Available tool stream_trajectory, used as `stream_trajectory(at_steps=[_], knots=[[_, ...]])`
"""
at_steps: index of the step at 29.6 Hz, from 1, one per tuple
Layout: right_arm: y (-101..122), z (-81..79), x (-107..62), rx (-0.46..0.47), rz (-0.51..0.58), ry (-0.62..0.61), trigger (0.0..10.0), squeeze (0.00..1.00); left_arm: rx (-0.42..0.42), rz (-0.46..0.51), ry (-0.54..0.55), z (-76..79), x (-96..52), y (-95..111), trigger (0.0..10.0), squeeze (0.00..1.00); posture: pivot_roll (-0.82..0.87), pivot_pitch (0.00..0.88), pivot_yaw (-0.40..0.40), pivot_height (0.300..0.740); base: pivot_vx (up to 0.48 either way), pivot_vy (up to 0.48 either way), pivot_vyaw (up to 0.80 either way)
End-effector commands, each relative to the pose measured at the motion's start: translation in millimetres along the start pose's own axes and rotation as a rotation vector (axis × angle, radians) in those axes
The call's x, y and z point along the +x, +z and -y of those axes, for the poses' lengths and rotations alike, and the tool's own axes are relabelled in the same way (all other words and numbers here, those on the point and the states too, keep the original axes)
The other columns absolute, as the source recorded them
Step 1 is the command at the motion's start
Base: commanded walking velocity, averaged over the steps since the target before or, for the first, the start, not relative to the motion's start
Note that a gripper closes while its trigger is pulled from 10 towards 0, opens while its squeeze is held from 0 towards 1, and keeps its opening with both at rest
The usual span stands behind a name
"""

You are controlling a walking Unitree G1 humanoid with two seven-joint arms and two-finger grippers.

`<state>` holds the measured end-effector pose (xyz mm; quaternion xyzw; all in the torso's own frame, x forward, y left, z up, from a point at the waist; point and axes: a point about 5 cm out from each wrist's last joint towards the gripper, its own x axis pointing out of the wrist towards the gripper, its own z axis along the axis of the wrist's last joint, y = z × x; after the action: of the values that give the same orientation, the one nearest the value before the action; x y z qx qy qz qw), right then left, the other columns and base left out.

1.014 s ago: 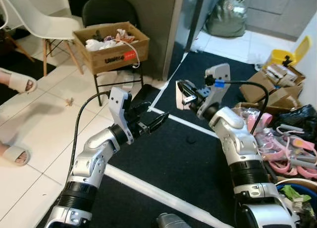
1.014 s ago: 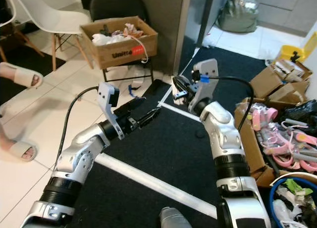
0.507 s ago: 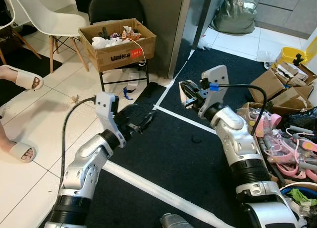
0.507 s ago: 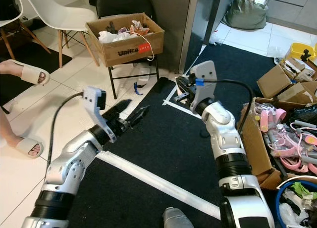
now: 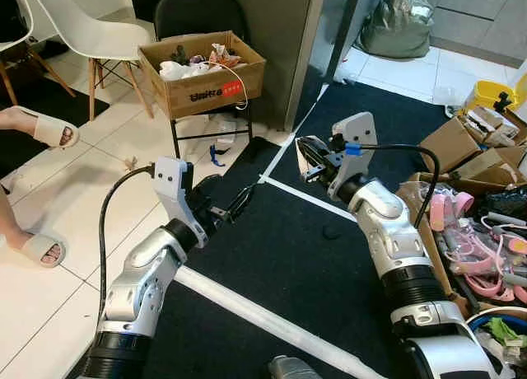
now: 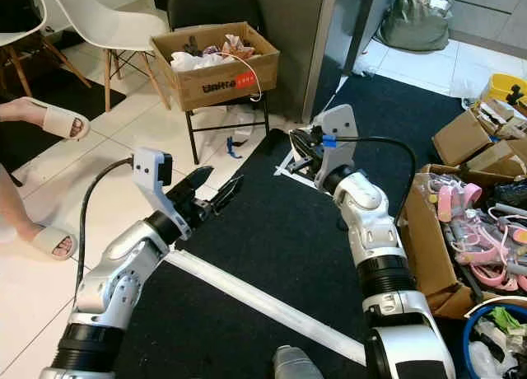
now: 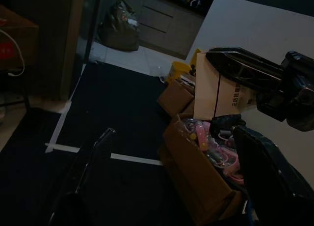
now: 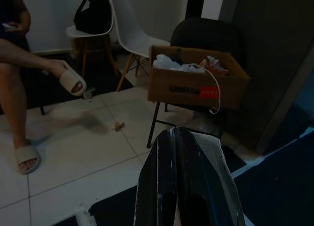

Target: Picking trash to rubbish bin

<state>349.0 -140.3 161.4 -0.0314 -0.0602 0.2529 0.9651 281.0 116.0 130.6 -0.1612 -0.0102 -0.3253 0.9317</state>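
Both grippers are raised over the black mat (image 5: 280, 255), and I start from the left side of the scene. On the white tile floor (image 5: 58, 189) at the far left, a person sits with feet in beige slippers (image 5: 39, 125), and behind them stands a white chair (image 5: 70, 29). Next comes a black chair (image 5: 191, 16) that carries an open cardboard box (image 5: 202, 74) full of crumpled paper and other rubbish; this box sits on the chair seat, near the dark wall. The left gripper (image 6: 216, 191) is held out above the left edge of the mat, its two black fingers spread apart with nothing between them. A white tape line (image 5: 272, 325) crosses the mat below the arms. The right gripper (image 5: 311, 158) is held up near the far edge of the mat and its fingers are closed together on a piece of trash (image 5: 306, 155), a pale, flat scrap; in the right wrist view this scrap sticks out flat behind the right-hand finger, with the box of rubbish beyond it. At the right edge of the mat lie open cardboard boxes (image 5: 449, 144) with pink things (image 5: 473, 243) inside, and a yellow container (image 5: 486, 95) stands further back.
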Motion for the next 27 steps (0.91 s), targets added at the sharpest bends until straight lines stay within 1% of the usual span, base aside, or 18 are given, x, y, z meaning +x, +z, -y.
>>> stream_trajectory(at_steps=[1, 27], knots=[[-1.1, 2.2, 0.1, -0.001, -0.001, -0.011, 10.0, 0.0, -0.001, 0.019, -0.019, 3.3, 2.1, 2.4, 10.0, 0.0, -0.06, 0.0, -0.032, 0.74, 0.334, 0.0, 0.0], [-2.6, 2.5, 0.0, 0.008, 0.0, -0.014, 10.0, 0.0, 0.006, 0.017, -0.052, 3.9, 4.1, 1.6, 10.0, 0.0, -0.06, 0.0, -0.037, 0.74, 0.365, 0.0, 0.0]])
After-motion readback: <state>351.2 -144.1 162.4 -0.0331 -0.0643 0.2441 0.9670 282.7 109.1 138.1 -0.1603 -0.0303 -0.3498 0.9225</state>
